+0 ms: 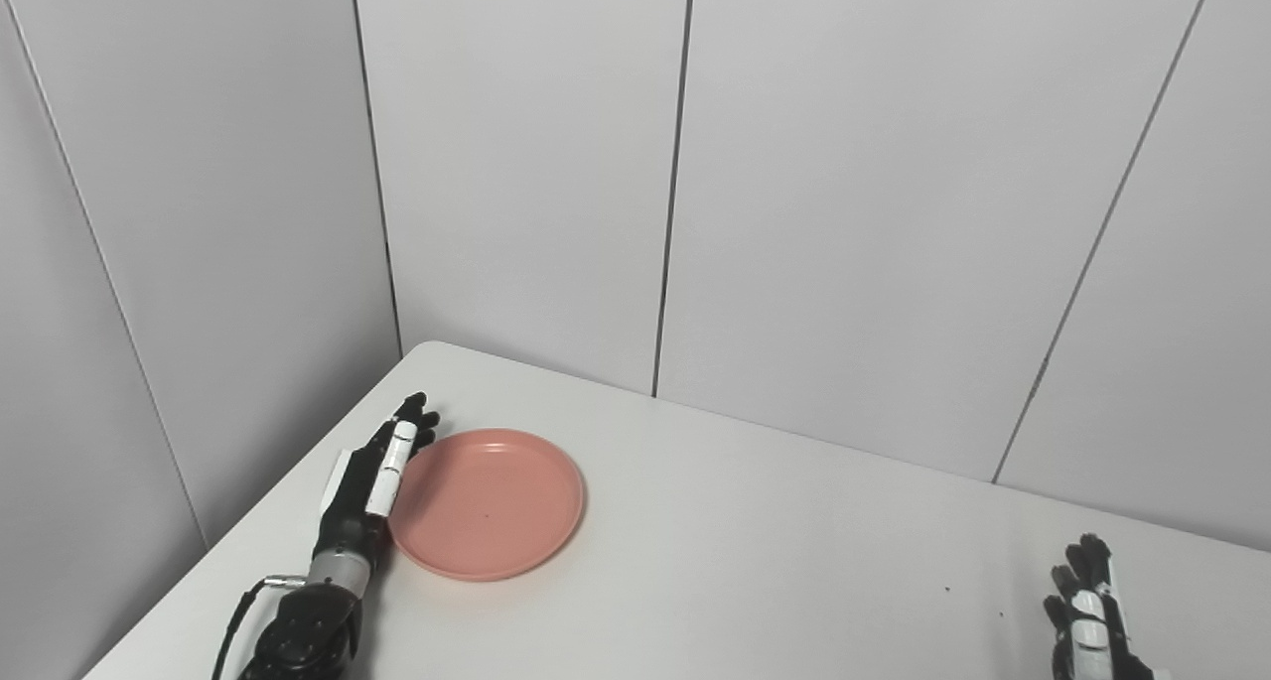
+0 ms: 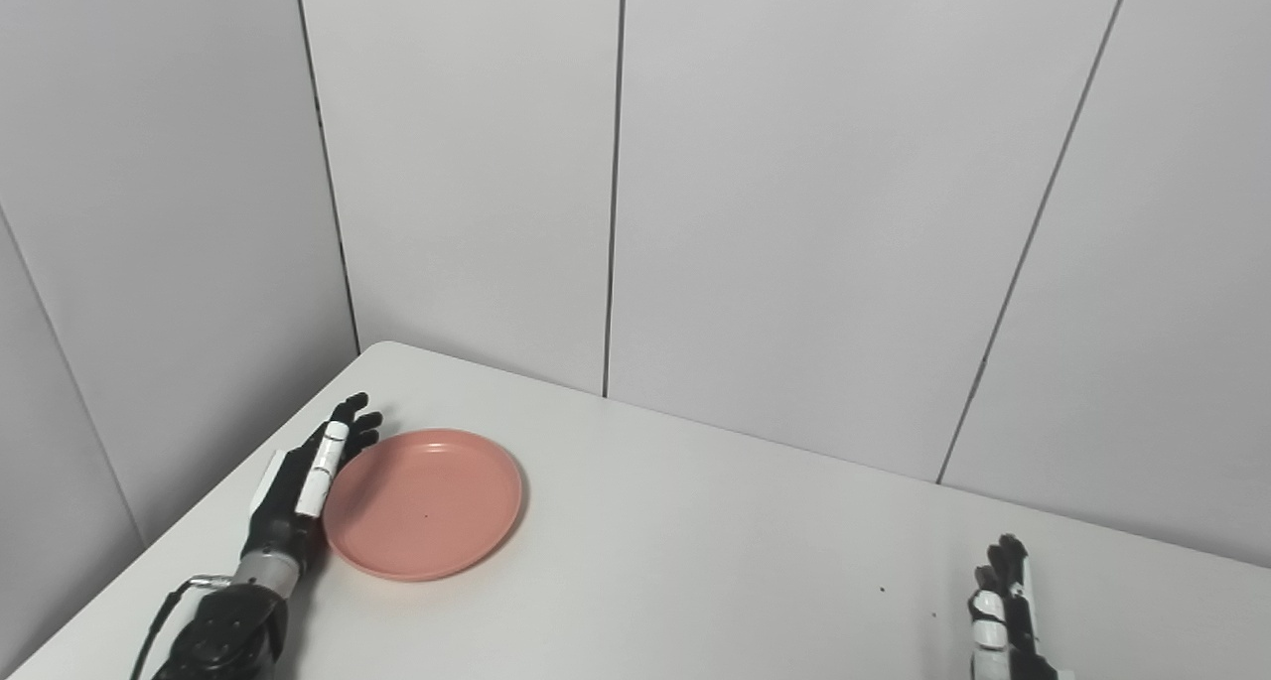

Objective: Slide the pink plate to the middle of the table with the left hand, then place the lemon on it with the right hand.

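Left hand [image 1: 372,472], fingers straight and holding nothing, edge-on against the pink plate [image 1: 487,503]: it should push sideways, evenly, staying low.

Pink plate [image 1: 487,502]: lies flat near the table's [image 1: 755,551] left edge and far left corner. Left hand [image 1: 372,474]: fingers outstretched, empty, laid against the plate's left rim. Right hand [image 1: 1089,609]: fingers spread, empty, at the table's near right, well apart from the plate.

white table [image 1: 755,551] – a few tiny dark specks [image 1: 946,590], maybe crumbs – grey panelled walls [image 1: 854,194] behind.
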### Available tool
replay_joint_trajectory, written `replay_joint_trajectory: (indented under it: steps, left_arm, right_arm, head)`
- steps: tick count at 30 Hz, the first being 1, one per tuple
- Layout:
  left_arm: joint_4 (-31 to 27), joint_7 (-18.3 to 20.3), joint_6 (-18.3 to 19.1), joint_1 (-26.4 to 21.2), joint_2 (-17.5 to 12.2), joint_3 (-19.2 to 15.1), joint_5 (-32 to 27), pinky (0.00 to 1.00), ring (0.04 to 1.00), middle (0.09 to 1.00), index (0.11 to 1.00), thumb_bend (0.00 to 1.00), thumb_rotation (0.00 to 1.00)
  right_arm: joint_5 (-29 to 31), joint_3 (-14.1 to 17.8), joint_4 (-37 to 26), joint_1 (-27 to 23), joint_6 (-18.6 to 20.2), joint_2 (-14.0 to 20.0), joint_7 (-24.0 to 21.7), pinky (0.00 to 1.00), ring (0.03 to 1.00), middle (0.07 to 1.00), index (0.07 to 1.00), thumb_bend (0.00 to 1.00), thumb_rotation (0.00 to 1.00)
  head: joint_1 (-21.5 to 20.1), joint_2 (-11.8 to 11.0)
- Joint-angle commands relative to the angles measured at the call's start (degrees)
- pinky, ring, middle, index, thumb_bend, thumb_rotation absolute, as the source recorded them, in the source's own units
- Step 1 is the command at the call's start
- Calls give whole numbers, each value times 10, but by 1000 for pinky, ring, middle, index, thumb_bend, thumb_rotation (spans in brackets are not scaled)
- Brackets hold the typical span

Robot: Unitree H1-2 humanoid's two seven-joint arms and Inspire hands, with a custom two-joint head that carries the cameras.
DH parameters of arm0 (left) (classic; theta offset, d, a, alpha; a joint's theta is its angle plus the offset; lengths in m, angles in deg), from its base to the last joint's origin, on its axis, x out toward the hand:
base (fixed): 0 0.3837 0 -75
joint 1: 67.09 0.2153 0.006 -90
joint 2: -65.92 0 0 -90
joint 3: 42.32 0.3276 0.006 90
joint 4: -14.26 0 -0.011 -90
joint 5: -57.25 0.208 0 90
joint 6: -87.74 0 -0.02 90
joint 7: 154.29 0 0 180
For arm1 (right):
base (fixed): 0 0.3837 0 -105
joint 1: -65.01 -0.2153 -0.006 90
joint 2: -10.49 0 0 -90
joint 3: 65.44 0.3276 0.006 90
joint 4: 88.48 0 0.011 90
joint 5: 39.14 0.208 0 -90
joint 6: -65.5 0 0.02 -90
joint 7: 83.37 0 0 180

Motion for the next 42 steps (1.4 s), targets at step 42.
replay_joint_trajectory:
  steps: [42]
  left_arm:
    - [5, 46, -11, -35, 113, 117, 10, 968, 912, 900, 896, 674, 1000]
  right_arm:
    - [-3, 5, 118, -29, -128, 7, 7, 994, 955, 947, 954, 619, 1000]
  head:
    - [-149, 68]
